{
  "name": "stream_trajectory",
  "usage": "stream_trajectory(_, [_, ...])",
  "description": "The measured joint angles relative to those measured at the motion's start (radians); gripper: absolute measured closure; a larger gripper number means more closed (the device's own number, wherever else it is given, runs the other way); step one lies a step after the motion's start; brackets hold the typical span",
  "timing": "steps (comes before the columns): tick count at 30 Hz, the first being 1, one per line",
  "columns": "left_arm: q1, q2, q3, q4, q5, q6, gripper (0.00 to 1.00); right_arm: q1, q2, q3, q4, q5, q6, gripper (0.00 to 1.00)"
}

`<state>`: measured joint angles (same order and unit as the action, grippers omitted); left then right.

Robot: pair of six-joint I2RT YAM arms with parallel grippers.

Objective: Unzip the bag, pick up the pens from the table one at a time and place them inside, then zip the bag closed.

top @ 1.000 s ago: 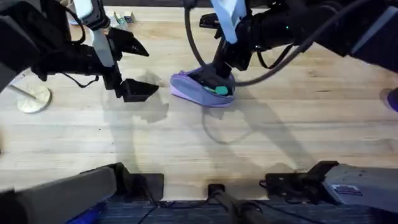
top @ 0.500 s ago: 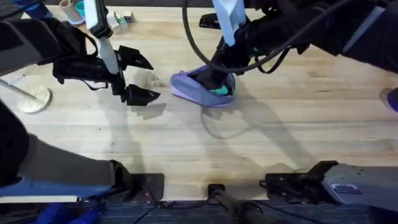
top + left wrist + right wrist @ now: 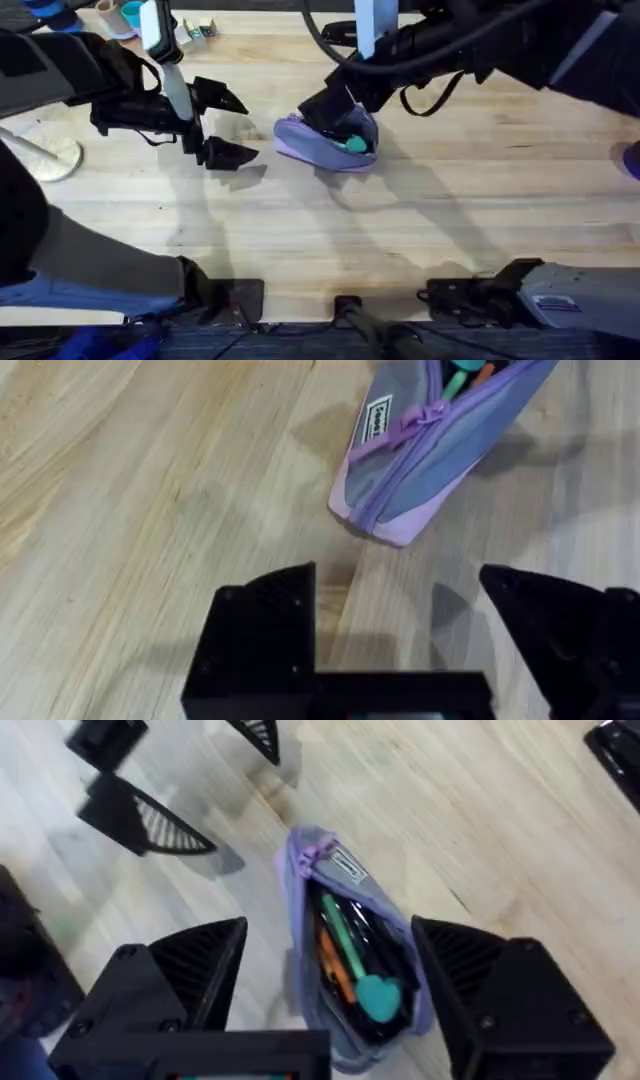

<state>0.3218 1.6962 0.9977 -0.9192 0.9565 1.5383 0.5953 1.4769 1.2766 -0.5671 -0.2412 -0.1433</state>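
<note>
- Small soft lavender and grey-blue fabric pouch (image 3: pixel 325 142) lies on the pale wooden butcher-block tabletop (image 3: pixel 400 230), near the table's middle, a bit toward the far side.
- Pouch zipper: pinkish-purple, open over most of its length; the left wrist view shows the pull tab (image 3: pixel 425 415) near the end that faces the left arm, that short stretch still zipped.
- Inside the pouch, from the right wrist view: a green stick pen (image 3: pixel 343 935), an orange one (image 3: pixel 330 965), dark pens beside them, and a teal rounded cap or eraser (image 3: pixel 378 997).
- Right gripper (image 3: pixel 330 980) hovers right above the open pouch, black fingers spread wide on either side of it, holding nothing.
- Left gripper (image 3: pixel 222 125) sits just beside the pouch's zipped end, not touching, black fingers released and wide apart, empty.
- No loose pen visible on the bare wood around the pouch; small clutter at the far edge is too small to tell.
- Judged progress: unzip done, pens look already placed inside; what's left is closing the zipper.
- Likely next need: one gripper pins the pouch end while the other takes the pull tab and drags it along; soft fabric may slide or bunch if not held.
</note>
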Motion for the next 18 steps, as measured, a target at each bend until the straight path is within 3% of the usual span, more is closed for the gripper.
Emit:
stream_trajectory(6, [0.0,0.0,0.0,-0.001,0.016,0.0,0.007,0.0,0.015,0.0,0.053,-0.038,0.084,0.005])
stream_trajectory(18, [0.0,0.0,0.0,-0.01,0.02,0.0,0.008,0.026,0.159,0.0,0.175,-0.127,0.166,0.006])
